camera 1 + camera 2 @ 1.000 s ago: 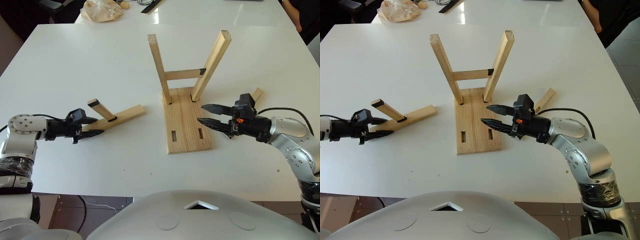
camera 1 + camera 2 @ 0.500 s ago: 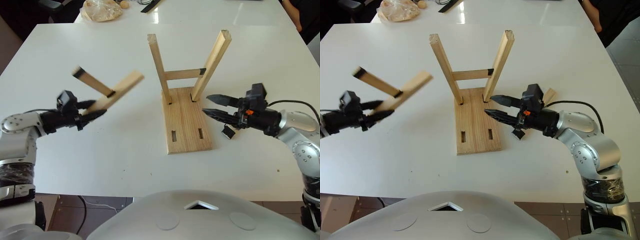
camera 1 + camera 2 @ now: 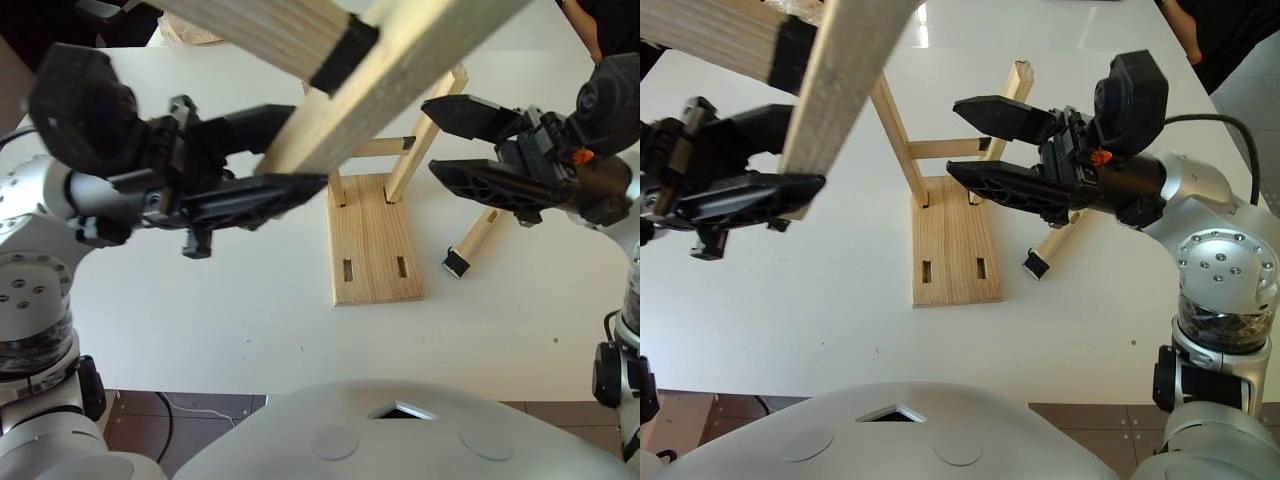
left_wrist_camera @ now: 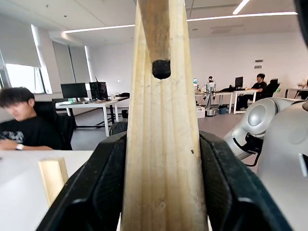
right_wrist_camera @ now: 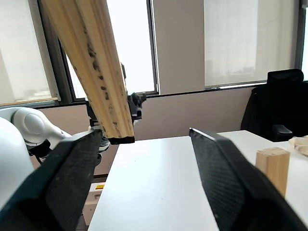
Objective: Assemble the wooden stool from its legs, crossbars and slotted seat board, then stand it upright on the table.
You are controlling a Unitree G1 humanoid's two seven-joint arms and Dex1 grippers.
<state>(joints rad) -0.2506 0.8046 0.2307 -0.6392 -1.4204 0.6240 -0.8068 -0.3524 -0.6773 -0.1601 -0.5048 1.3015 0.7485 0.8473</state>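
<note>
The left arm is up high, with the jaws of the left gripper (image 3: 300, 150) clamped on a wooden leg piece (image 3: 420, 50). The right arm is up as well, the right gripper (image 3: 430, 137) pointing toward the left one, jaws wide apart

Both eye views look down from the near side of the seat board (image 3: 372, 240), mid-frame on the table (image 3: 250, 300); they share the board and the wooden leg (image 3: 400, 60) looming close. The left wrist view, left of the board, looks level along that leg into the room. The right wrist view, right of the board, faces level across it toward the leg.
</note>
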